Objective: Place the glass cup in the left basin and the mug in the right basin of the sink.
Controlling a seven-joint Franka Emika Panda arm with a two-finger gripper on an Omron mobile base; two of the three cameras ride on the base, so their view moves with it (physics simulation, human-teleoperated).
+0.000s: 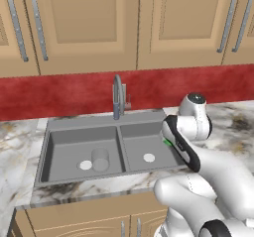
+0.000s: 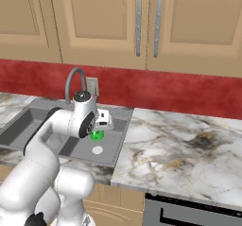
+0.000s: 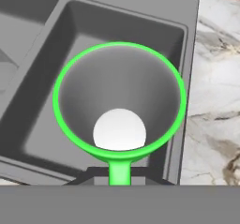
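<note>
Above the right basin [image 3: 42, 120] of the sink [image 1: 74, 127], the jaws grip the green mug [image 3: 119, 101] upright, its mouth facing the hand, drain directly beneath, while the glass cup [image 1: 100, 159] stands in the left basin [image 1: 64, 154].

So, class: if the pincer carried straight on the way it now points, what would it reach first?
The pincer points down holding the mug, so the mug's base would likely meet the right basin floor, near its drain.
</note>
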